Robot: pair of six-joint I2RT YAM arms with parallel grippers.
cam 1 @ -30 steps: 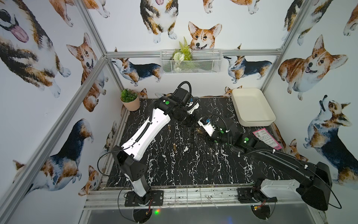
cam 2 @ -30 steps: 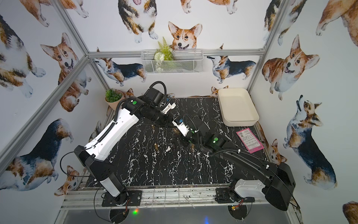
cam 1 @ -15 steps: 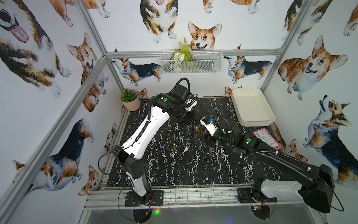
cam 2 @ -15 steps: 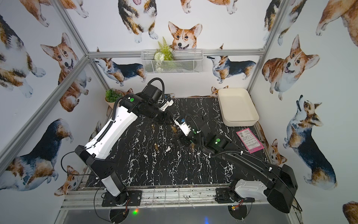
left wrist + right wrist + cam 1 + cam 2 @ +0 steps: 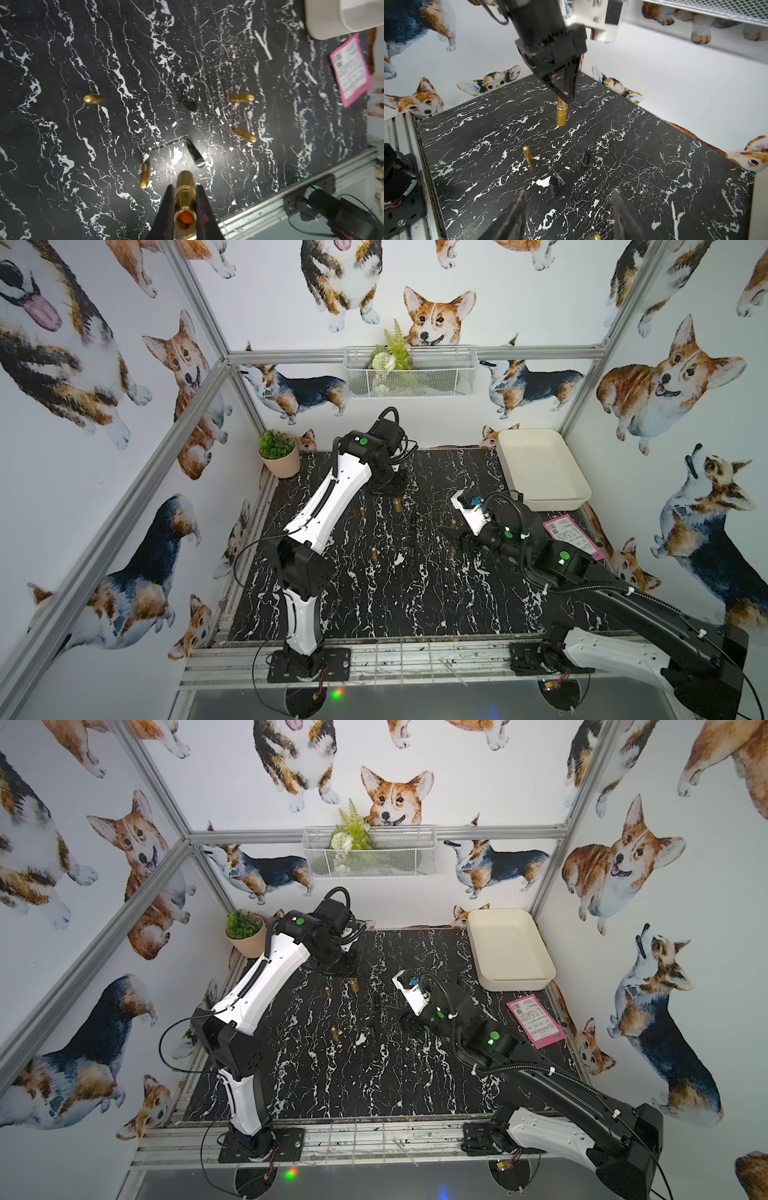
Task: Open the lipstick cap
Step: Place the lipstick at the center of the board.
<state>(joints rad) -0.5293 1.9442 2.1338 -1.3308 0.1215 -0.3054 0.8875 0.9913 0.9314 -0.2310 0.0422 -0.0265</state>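
Toward the back of the black marble surface (image 5: 374,605), the left claw (image 5: 566,99) points straight down and is clamped on a gold lipstick (image 5: 561,115), pinching it by the smooth collar near its top. The tube hangs upright under the claw, glittery base downward. I can't tell whether that base rests on the surface or sits just above it. Seen from the left wrist, the tube's upper end is open, with an orange stick showing inside.

The right claw (image 5: 569,209) hovers low nearer the middle of the surface, aimed toward the left one and well apart from it. Its fingers (image 5: 517,214) are spread wide with nothing between them.

Four bullet-shaped gold pieces (image 5: 242,97) lie loose on the marble, scattered around the middle. One such rounded piece (image 5: 594,236) shows at the edge of the right wrist view, beneath the gap between the fingers. Two short black tubes (image 5: 196,154) sit among them, both standing upright.

A cream tray (image 5: 540,502) sits in the back right corner with a pink card (image 5: 571,537) just in front of it. A potted plant (image 5: 276,452) stands in the back left corner. A wire basket (image 5: 409,381) with greenery hangs on the back wall.
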